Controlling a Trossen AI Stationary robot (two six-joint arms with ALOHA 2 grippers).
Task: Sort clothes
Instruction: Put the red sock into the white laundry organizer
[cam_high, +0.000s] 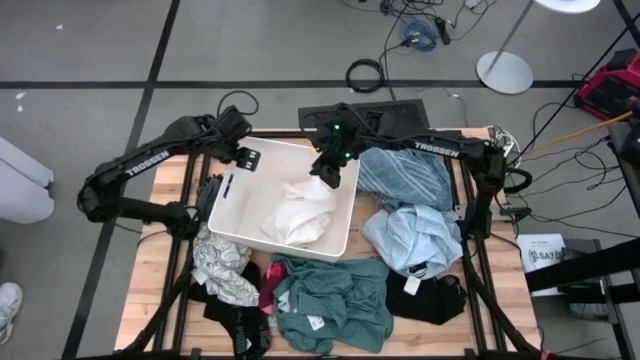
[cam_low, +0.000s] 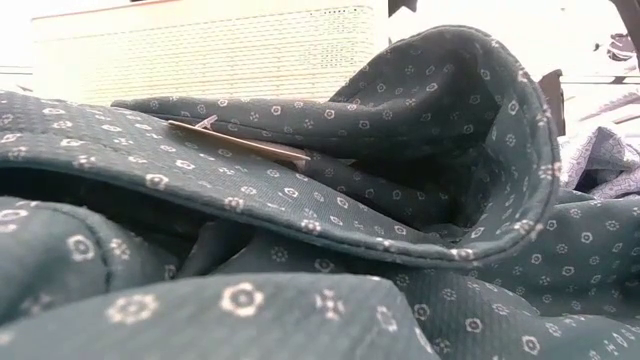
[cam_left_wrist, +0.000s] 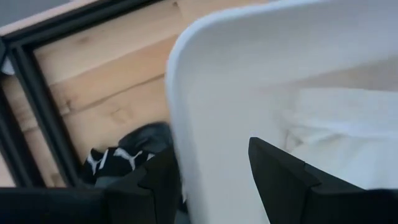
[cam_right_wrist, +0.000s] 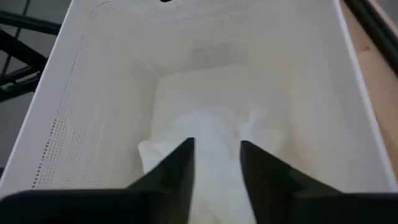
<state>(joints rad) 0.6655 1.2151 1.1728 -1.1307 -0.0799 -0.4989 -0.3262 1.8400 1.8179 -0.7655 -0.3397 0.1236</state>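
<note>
A white bin (cam_high: 340, 235) stands mid-table with a white garment (cam_high: 300, 212) lying in it. My right gripper (cam_right_wrist: 217, 163) is open well above that garment, over the bin (cam_right_wrist: 93, 93). My left gripper (cam_left_wrist: 211, 177) is open at the bin's far left corner (cam_high: 245, 152), with one finger on each side of the bin's wall (cam_left_wrist: 205, 124). More clothes lie on the table. Near the front are a teal-green one (cam_high: 335, 290), a black one (cam_high: 437, 298), a white-grey patterned one (cam_high: 222, 262) and a dark red one (cam_high: 268, 285). A light blue one (cam_high: 415, 235) lies to the right. My left gripper has one finger (cam_left_wrist: 158, 183) outside the bin's wall and one finger (cam_left_wrist: 277, 171) inside it, coming from above. Whether either touches the wall I cannot tell. My right gripper slants down at the white garment (cam_right_wrist: 211, 127), which shows between its fingers. They do not touch it.
A striped blue-grey garment (cam_high: 405, 175) lies right of the bin. A black garment with white lettering (cam_left_wrist: 115, 158) lies left of it. The teal-green garment (cam_low: 300, 200) fills the low view, with the bin (cam_low: 200, 50) behind it. Black frame rails (cam_high: 480, 280) edge the table.
</note>
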